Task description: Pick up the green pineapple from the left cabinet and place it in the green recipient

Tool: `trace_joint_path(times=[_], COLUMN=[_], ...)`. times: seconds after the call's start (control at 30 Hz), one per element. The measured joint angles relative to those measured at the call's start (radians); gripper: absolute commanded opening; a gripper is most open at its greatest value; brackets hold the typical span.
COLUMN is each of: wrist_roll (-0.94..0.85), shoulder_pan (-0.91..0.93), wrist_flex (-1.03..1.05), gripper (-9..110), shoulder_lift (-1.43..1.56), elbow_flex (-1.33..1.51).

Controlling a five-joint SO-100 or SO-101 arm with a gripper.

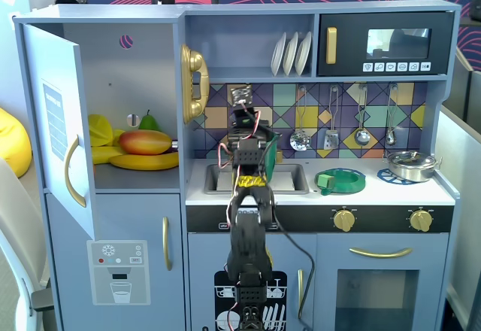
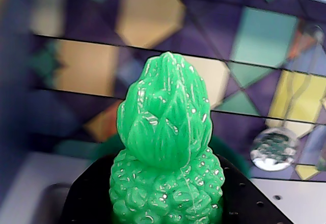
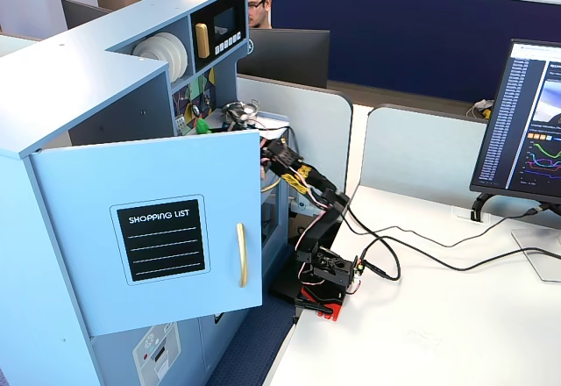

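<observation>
The green pineapple [image 2: 165, 147] stands upright between my gripper's [image 2: 168, 203] black jaws, leafy top up, filling the wrist view. In a fixed view my gripper [image 1: 242, 104] is raised over the sink in front of the tiled backsplash, and the pineapple is hidden behind it. The dark-green recipient [image 1: 275, 149] stands at the back of the counter, just right of the arm and partly hidden by it. The left cabinet [image 1: 143, 68] stands open, its door [image 1: 52, 128] swung out to the left; the door also shows in a fixed view [image 3: 149, 228].
In the cabinet lie a red-orange mango [image 1: 145, 142], a banana [image 1: 146, 162] and a dark-green pear [image 1: 149, 122]. A sink [image 1: 289, 178], a flat green dish [image 1: 340, 180] and a steel pan [image 1: 412, 164] are on the counter. A gold phone [image 1: 194, 83] and utensils [image 1: 301, 139] hang nearby.
</observation>
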Motion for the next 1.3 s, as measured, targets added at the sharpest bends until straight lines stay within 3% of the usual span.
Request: trace_joint_path(times=[0.3,0.57,0.77,0.87,1.3], wrist_roll=[0.023,0.055,0.069,0.078,0.078], shoulder_pan=[-0.005,-0.04,-0.034,-0.032,0.0], wrist_flex=[-0.028,-0.029,-0.029,-0.029,-0.028], gripper=[3,4,33,37,36], shoulder_lift=[-0.376,-0.414,-0.419,-0.419,-0.373], elbow_flex=[-0.299,-0.336,-0.336,-0.336,-0.284])
